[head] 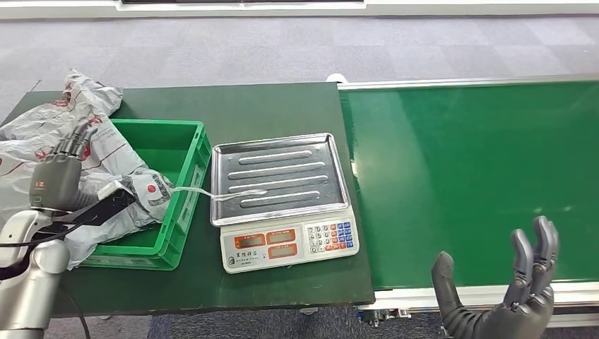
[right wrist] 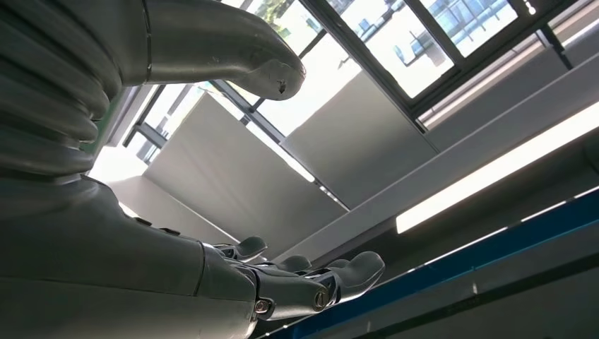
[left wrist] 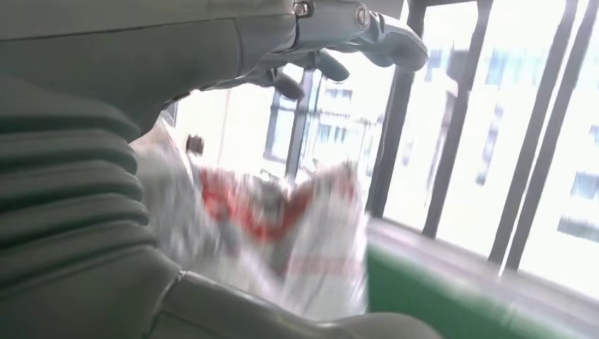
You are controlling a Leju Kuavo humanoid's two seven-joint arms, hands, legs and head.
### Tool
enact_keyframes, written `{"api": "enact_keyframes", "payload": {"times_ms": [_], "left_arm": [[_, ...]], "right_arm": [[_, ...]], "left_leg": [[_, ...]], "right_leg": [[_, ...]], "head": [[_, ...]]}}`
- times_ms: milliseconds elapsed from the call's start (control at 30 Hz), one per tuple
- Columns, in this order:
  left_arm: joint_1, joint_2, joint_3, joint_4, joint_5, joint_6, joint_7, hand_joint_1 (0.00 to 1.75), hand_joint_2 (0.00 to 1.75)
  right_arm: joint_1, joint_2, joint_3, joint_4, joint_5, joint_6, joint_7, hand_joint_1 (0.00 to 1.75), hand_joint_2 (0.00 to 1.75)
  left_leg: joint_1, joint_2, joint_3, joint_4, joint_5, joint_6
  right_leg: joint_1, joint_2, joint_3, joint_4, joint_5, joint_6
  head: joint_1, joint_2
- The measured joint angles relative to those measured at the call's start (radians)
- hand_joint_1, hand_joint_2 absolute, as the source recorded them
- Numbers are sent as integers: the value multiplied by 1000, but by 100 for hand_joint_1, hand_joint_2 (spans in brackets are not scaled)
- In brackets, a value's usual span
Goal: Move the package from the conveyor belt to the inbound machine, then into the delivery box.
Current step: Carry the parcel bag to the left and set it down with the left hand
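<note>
Fingers point(head: 79, 138) of the left hand point(head: 60, 173) move spread above the crumpled grey plastic package point(head: 116, 152) draped over the green plastic crate point(head: 185, 185); judged best released gently, the right hand point(head: 519, 296) open, empty.

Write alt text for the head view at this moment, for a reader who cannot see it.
The robot's left hand moves above a crumpled grey-and-red package lying over the left side of a green delivery box. Right of the box, a scale with a bare steel tray sits on the dark table. The right hand is open, palm up, beside the green conveyor belt.
</note>
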Motion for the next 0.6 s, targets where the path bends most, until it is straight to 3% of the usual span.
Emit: {"api": "enact_keyframes", "payload": {"times_ms": [100, 233, 433, 600], "left_arm": [[36, -45, 20, -118, 72, 123, -5, 0, 0], [78, -79, 32, -240, 130, 199, -16, 0, 0], [206, -146, 36, -454, 499, 430, -251, 0, 0], [315, -213, 10, -588, 657, 470, -375, 0, 0]], "right_arm": [[2, 6, 0, 0, 3, 0, -3, 0, 175], [2, 14, 0, 0, 0, 0, -7, 0, 175], [2, 49, -20, 0, -40, 0, -78, 0, 175], [9, 80, -43, -5, -128, 0, -121, 0, 175]], "left_leg": [[0, 0, 0, 0, 0, 0], [0, -1, 0, 0, -1, 0], [0, 0, 0, 0, -2, 0], [0, -1, 0, 0, -3, 0]], "right_leg": [[0, 0, 0, 0, 0, 0], [0, -1, 0, 0, -1, 0], [0, 0, 0, 0, -1, 0], [0, -2, 1, -1, -3, 0]], "head": [[0, 0], [0, 0], [0, 0], [0, 0]]}}
